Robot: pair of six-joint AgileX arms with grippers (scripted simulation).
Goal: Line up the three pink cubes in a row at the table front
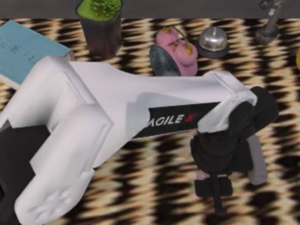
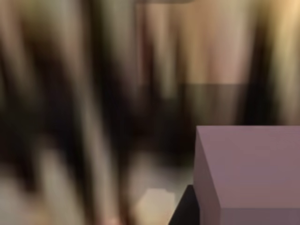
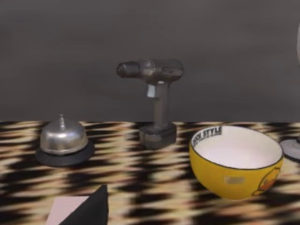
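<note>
The left arm [image 1: 117,112] is reaching across the table [image 1: 154,187] from the left side toward the right half, and its big white body is covering much of the top view. The left gripper [image 1: 214,187] is hanging low over the front right part of the table. Beside its black wrist the gripper's own grey camera is showing as a narrow pale strip, and a small bit of pink is also peeking out on the other side of the wrist. In the left wrist view a large pink cube [image 2: 248,176] is filling the near corner, very close to the camera. I cannot tell if the fingers are open or closed on it, because the wrist is hiding them.

The right arm is not visible from above. In the right wrist view a pale pink cube [image 3: 65,210] is lying on the table with a dark finger [image 3: 91,208] next to it.

At the back of the table a pink alarm clock [image 1: 177,50], a silver bell [image 1: 213,41], a drill [image 3: 154,101], a yellow bowl [image 3: 234,161], a plant pot [image 1: 100,26] and a blue book [image 1: 26,47] are standing.
</note>
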